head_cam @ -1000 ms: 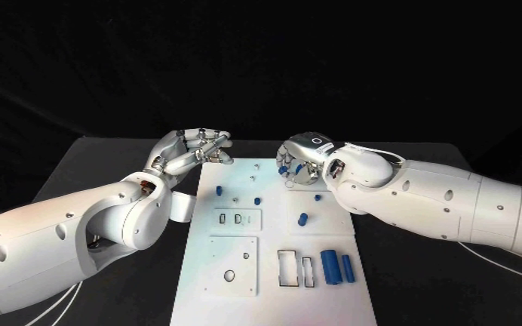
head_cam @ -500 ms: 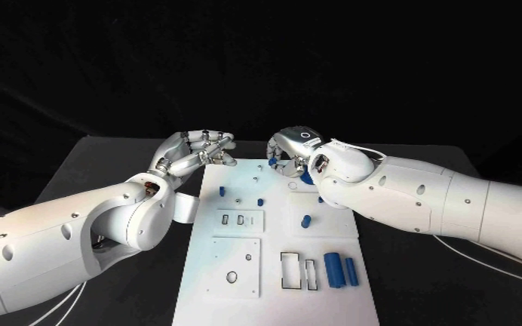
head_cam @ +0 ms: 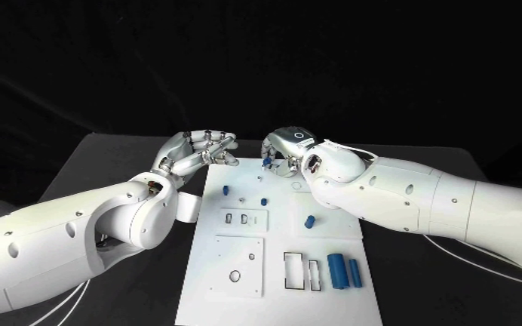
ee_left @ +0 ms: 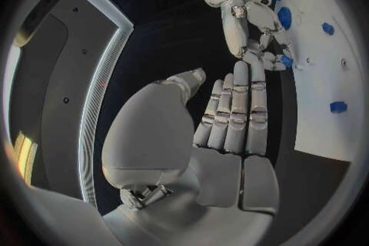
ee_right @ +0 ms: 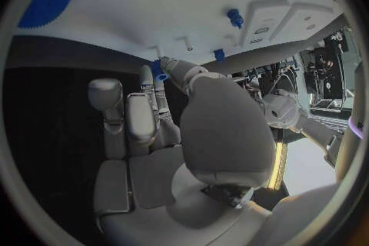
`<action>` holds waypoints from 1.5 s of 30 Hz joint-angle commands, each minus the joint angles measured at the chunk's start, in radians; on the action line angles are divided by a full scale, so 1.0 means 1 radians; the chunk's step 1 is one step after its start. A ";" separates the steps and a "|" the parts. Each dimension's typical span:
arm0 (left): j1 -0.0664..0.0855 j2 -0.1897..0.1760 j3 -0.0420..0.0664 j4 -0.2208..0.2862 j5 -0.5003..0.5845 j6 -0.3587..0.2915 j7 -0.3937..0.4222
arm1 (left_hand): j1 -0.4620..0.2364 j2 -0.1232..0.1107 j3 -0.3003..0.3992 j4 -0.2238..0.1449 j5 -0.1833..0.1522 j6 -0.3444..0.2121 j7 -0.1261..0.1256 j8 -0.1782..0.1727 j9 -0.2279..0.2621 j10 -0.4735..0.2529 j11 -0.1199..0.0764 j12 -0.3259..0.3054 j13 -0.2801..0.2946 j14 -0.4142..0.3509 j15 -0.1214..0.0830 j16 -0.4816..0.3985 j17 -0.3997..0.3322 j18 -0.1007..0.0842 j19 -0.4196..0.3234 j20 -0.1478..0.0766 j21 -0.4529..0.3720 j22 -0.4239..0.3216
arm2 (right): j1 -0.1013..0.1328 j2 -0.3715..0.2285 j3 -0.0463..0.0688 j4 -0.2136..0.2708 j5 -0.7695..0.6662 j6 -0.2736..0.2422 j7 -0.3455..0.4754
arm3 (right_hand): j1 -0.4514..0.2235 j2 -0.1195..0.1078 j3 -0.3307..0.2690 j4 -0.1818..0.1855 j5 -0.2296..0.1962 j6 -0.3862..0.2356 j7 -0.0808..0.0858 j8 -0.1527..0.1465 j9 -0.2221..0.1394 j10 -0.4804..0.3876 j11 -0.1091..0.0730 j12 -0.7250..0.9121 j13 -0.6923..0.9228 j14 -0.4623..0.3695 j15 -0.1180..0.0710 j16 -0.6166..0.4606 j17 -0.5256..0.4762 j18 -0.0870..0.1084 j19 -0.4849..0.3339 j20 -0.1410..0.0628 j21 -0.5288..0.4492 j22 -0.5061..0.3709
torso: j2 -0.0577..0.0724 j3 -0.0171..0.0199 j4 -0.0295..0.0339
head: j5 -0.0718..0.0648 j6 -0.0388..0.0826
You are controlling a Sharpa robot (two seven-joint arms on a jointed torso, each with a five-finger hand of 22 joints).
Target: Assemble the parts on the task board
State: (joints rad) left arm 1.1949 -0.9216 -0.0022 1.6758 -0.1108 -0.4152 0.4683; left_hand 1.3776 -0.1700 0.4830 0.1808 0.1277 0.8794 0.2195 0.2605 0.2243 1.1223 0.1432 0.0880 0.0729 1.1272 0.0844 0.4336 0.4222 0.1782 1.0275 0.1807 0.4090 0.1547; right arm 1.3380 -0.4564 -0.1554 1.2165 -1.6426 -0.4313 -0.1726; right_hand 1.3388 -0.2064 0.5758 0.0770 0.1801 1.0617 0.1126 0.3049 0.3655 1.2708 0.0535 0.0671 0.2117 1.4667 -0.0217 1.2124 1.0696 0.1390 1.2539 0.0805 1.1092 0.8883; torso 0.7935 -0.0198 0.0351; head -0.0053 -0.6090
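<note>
Right hand (head_cam: 286, 151) over the far end of the white task board (head_cam: 272, 266), pinching a small blue part (head_cam: 266, 161) at its fingertips, most of that piece hidden by the fingers. Left hand (head_cam: 199, 150) at the board's far left corner, fingers drawn together, nothing visibly held. Other blue parts (head_cam: 344, 270) lying on the board, the near-right pair side by side.

The white task board (head_cam: 277, 235) lay flat on the desk (head_cam: 98, 164). Two blue cylinders (head_cam: 345, 271) lay side by side near its near right corner; small blue pegs (head_cam: 225, 189) stood farther up.
</note>
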 commanded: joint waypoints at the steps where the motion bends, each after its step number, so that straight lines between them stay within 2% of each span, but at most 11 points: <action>1: 0.001 0.003 0.001 0.000 0.003 0.012 0.004 | -0.004 0.004 0.005 0.000 0.005 -0.005 0.001 -0.006 0.001 -0.002 0.007 -0.006 -0.001 -0.006 -0.001 0.005 0.001 0.002 -0.006 -0.001 0.005 0.001 | -0.002 0.007 0.001 -0.004 0.006 -0.004 -0.002 | 0.006 0.009 0.005 -0.001 0.004 -0.001 0.003 0.003 0.048 0.011 -0.003 0.003 0.001 0.015 -0.004 0.006 0.000 -0.012 0.005 -0.001 0.005 -0.001 | 0.001 0.0004 -0.0019 | 0.006 -0.001; 4: 0.002 0.004 0.001 0.000 0.003 0.012 0.003 | -0.004 0.004 0.005 0.000 0.005 -0.005 0.001 -0.006 0.001 -0.002 0.007 -0.006 -0.001 -0.006 -0.001 0.005 0.001 0.002 -0.006 -0.001 0.005 0.001 | -0.003 0.014 0.001 -0.015 0.009 0.000 -0.002 | 0.006 0.008 0.005 -0.002 0.004 -0.002 0.003 0.004 0.050 0.011 -0.002 0.003 0.002 0.015 -0.004 0.006 -0.001 -0.012 0.004 -0.001 0.004 -0.002 | 0.002 -0.0004 -0.0026 | 0.009 -0.003; 8: 0.003 0.009 0.001 -0.001 0.003 0.013 0.003 | -0.004 0.004 0.005 0.000 0.005 -0.005 0.001 -0.006 0.001 -0.002 0.007 -0.006 -0.001 -0.006 -0.001 0.005 0.001 0.002 -0.006 -0.001 0.005 0.001 | -0.006 0.021 0.000 -0.029 0.013 0.008 -0.003 | 0.004 0.007 0.005 -0.002 0.004 -0.003 0.004 0.003 0.051 0.010 -0.001 0.002 0.002 0.014 -0.004 0.004 -0.005 -0.011 0.000 0.000 0.000 -0.008 | 0.002 -0.0016 -0.0002 | 0.008 -0.005; 12: 0.004 0.011 0.001 -0.002 0.003 0.014 0.003 | -0.004 0.004 0.005 0.000 0.005 -0.005 0.001 -0.006 0.001 -0.002 0.007 -0.006 -0.001 -0.006 -0.001 0.005 0.001 0.002 -0.006 -0.001 0.005 0.001 | -0.010 0.024 0.000 -0.035 0.016 0.015 -0.001 | 0.003 0.006 0.005 -0.002 0.004 -0.004 0.005 0.003 0.052 0.009 -0.001 0.002 0.002 0.013 -0.003 0.003 -0.006 -0.011 0.000 0.000 0.001 -0.007 | 0.003 0.0004 -0.0025 | 0.012 -0.009; 17: 0.006 0.012 0.001 -0.003 0.004 0.018 0.000 | -0.004 0.004 0.006 -0.001 0.005 -0.006 0.002 -0.007 0.001 -0.003 0.008 -0.007 -0.001 -0.007 -0.001 0.006 0.003 0.002 -0.007 -0.001 0.006 0.002 | -0.013 0.025 0.000 -0.036 0.020 0.025 0.002 | 0.001 0.005 0.006 -0.002 0.004 -0.006 0.005 0.003 0.053 0.008 0.000 0.001 0.003 0.013 -0.003 0.002 -0.008 -0.011 -0.002 0.000 -0.001 -0.010 | 0.003 -0.0005 -0.0026 | 0.016 -0.011; 25: 0.010 0.016 0.001 -0.005 0.011 0.023 -0.003 | -0.004 0.004 0.006 -0.001 0.005 -0.006 0.002 -0.007 0.001 -0.003 0.008 -0.007 -0.001 -0.007 -0.001 0.006 0.003 0.002 -0.007 -0.001 0.006 0.002 | -0.017 0.033 0.000 -0.042 0.025 0.028 0.006 | 0.000 0.004 0.006 -0.002 0.004 -0.008 0.006 0.003 0.054 0.007 0.000 0.000 0.003 0.013 -0.002 0.003 -0.008 -0.011 -0.003 0.000 -0.001 -0.009 | 0.003 0.0001 -0.0028 | 0.019 -0.014; 33: 0.012 0.017 0.001 -0.005 0.012 0.024 -0.004 | -0.004 0.004 0.006 -0.001 0.005 -0.006 0.002 -0.007 0.001 -0.003 0.008 -0.007 -0.001 -0.007 -0.001 0.006 0.003 0.002 -0.007 -0.001 0.006 0.002 | -0.020 0.038 0.000 -0.042 0.025 0.026 0.009 | -0.005 0.002 0.008 -0.002 0.003 -0.014 0.008 0.001 0.057 0.003 0.002 -0.001 0.004 0.012 -0.001 0.003 -0.009 -0.011 -0.004 0.001 0.000 -0.007 | 0.003 -0.0012 -0.0010 | 0.018 -0.015; 39: 0.012 0.016 0.001 -0.006 0.012 0.024 -0.004 | -0.004 0.004 0.006 -0.001 0.005 -0.006 0.002 -0.007 0.001 -0.003 0.008 -0.007 -0.001 -0.007 -0.001 0.006 0.003 0.002 -0.007 -0.001 0.006 0.002 | -0.020 0.041 0.000 -0.045 0.026 0.022 0.004 | -0.008 0.000 0.009 -0.001 0.003 -0.020 0.010 -0.001 0.059 0.000 0.004 -0.002 0.005 0.010 0.001 0.002 -0.012 -0.010 -0.008 0.002 -0.003 -0.011 | 0.003 -0.0013 -0.0028 | 0.020 -0.016; 41: 0.012 0.016 0.001 -0.005 0.012 0.024 -0.004 | -0.004 0.004 0.006 -0.001 0.005 -0.006 0.002 -0.007 0.001 -0.003 0.008 -0.007 -0.001 -0.007 -0.001 0.006 0.003 0.002 -0.007 -0.001 0.006 0.002 | -0.020 0.042 0.000 -0.048 0.026 0.021 0.001 | -0.017 -0.008 0.013 0.001 0.005 -0.054 0.022 -0.021 0.056 -0.016 0.011 -0.005 0.004 0.009 0.006 0.001 -0.016 -0.009 -0.015 0.006 -0.008 -0.015 | 0.003 -0.0011 -0.0038 | 0.019 -0.015; 43: 0.013 0.016 0.001 -0.005 0.012 0.024 -0.005 | -0.004 0.004 0.006 -0.001 0.005 -0.006 0.002 -0.007 0.001 -0.003 0.008 -0.007 -0.001 -0.007 -0.001 0.006 0.003 0.002 -0.007 -0.001 0.006 0.002 | -0.020 0.043 0.000 -0.053 0.027 0.025 -0.005 | -0.039 -0.032 0.020 0.010 0.005 -0.116 0.046 -0.063 0.047 -0.095 0.036 -0.008 -0.012 0.004 0.027 -0.002 -0.027 -0.005 -0.039 0.021 -0.030 -0.043 | 0.003 -0.0012 -0.0041 | 0.019 -0.015; 45: 0.013 0.016 0.001 -0.005 0.012 0.024 -0.005 | -0.004 0.004 0.006 -0.001 0.005 -0.006 0.002 -0.007 0.001 -0.003 0.008 -0.007 -0.001 -0.007 -0.001 0.006 0.003 0.002 -0.007 -0.001 0.006 0.002 | -0.020 0.043 0.000 -0.055 0.027 0.030 -0.008 | -0.047 -0.044 0.018 0.013 0.003 -0.146 0.054 -0.086 0.040 -0.133 0.047 -0.006 -0.022 0.001 0.035 -0.003 -0.032 -0.003 -0.046 0.030 -0.036 -0.047 | 0.003 -0.0012 -0.0042 | 0.019 -0.015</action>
State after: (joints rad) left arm 1.2063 -0.9072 -0.0019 1.6695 -0.1014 -0.4106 0.4593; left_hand 1.3776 -0.1700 0.4829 0.1808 0.1277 0.8794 0.2194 0.2569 0.2238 1.1187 0.1468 0.0841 0.0729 1.1273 0.0843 0.4335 0.4243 0.1783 1.0275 0.1808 0.4089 0.1554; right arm 1.3177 -0.4153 -0.1555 1.1642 -1.6142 -0.4185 -0.1713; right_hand 1.3053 -0.2400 0.5997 0.0868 0.1901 0.9300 0.1621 0.2300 0.4124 1.1538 0.0939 0.0632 0.1953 1.4648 0.0057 1.2123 1.0398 0.1392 1.2134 0.1090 1.0766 0.8442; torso 0.7965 -0.0210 0.0317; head 0.0141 -0.6240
